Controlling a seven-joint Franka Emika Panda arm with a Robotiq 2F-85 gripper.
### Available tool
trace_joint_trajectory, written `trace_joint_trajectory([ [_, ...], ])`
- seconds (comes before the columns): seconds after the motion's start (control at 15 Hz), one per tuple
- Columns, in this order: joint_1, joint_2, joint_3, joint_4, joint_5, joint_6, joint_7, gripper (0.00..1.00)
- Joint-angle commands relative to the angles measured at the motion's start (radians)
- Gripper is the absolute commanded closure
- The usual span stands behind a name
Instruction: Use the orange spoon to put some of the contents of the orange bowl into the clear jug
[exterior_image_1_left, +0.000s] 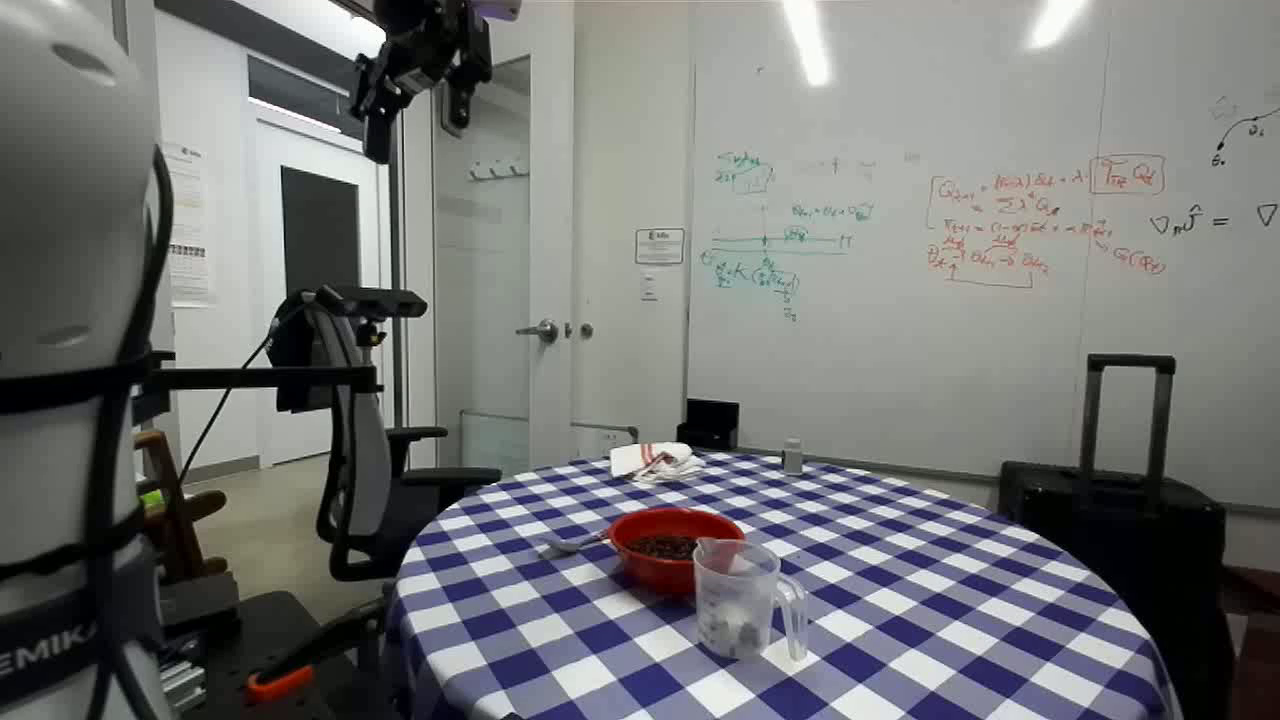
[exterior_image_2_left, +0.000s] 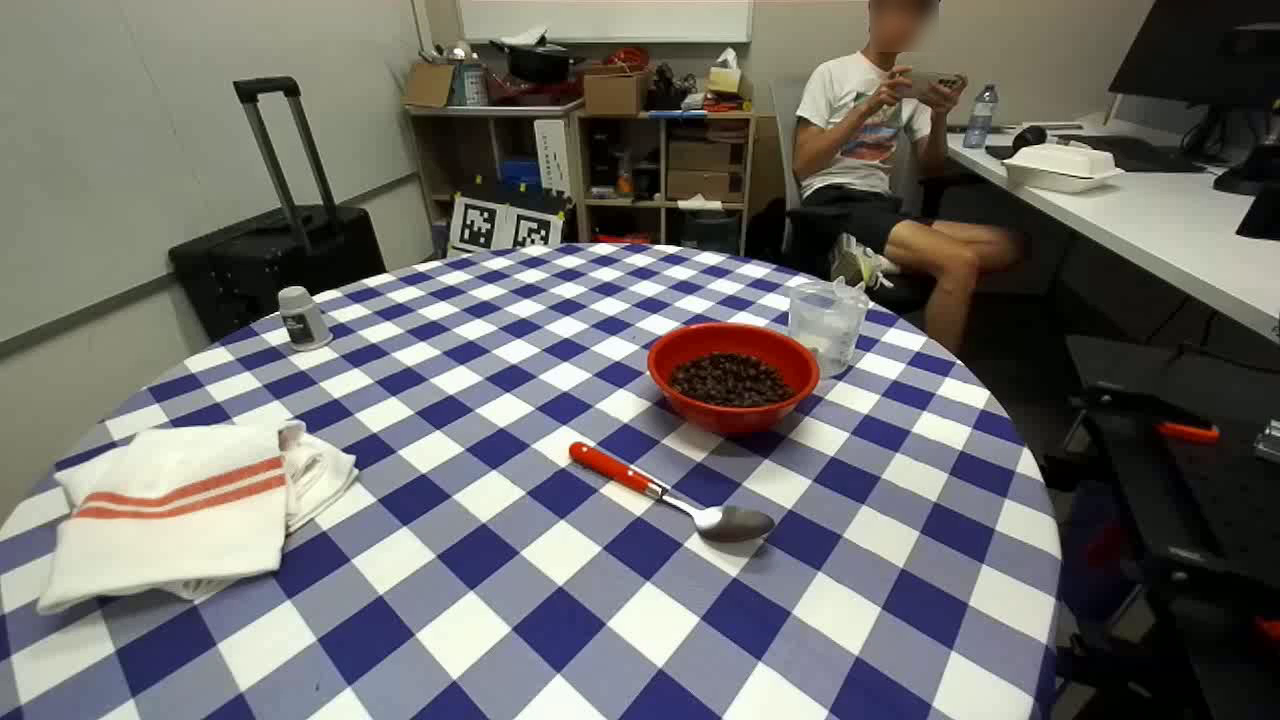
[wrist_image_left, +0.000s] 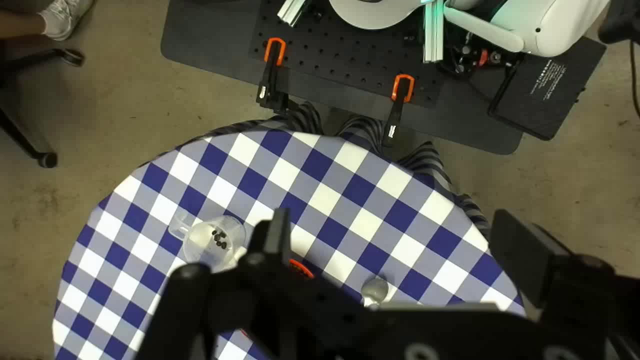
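Note:
The orange spoon, with an orange-red handle (exterior_image_2_left: 615, 468) and a metal scoop, lies on the checked tablecloth beside the bowl; its scoop (wrist_image_left: 375, 289) shows in the wrist view. The red-orange bowl (exterior_image_2_left: 735, 418) holds dark bean-like pieces; in the wrist view my gripper hides most of it. The clear jug (exterior_image_1_left: 735, 600) stands upright close to the bowl. In the wrist view several dark pieces show inside the jug (wrist_image_left: 212, 245). My gripper (wrist_image_left: 394, 230) is open and empty, high above the table; it also shows in an exterior view (exterior_image_1_left: 418, 120).
A folded white towel (exterior_image_2_left: 180, 510) with red stripes and a small grey container (exterior_image_2_left: 304, 318) are on the round table. A black suitcase (exterior_image_1_left: 1110, 520) and an office chair (exterior_image_1_left: 360, 470) stand nearby. A person (exterior_image_2_left: 870, 150) sits beyond the table. Orange clamps (wrist_image_left: 403, 89) are on the robot's base.

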Motion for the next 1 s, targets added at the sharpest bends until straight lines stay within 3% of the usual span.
trace_joint_trajectory([
  [0.0,0.018,0.004,-0.012,0.002,-0.007,-0.002,0.011,0.00],
  [0.2,0.004,0.089,0.000,0.016,0.015,0.107,0.053,0.00],
  [0.6,-0.006,0.310,0.019,0.014,0.087,0.480,0.220,0.00],
  [0.93,-0.022,0.534,0.024,0.030,0.050,0.763,0.331,0.00],
])
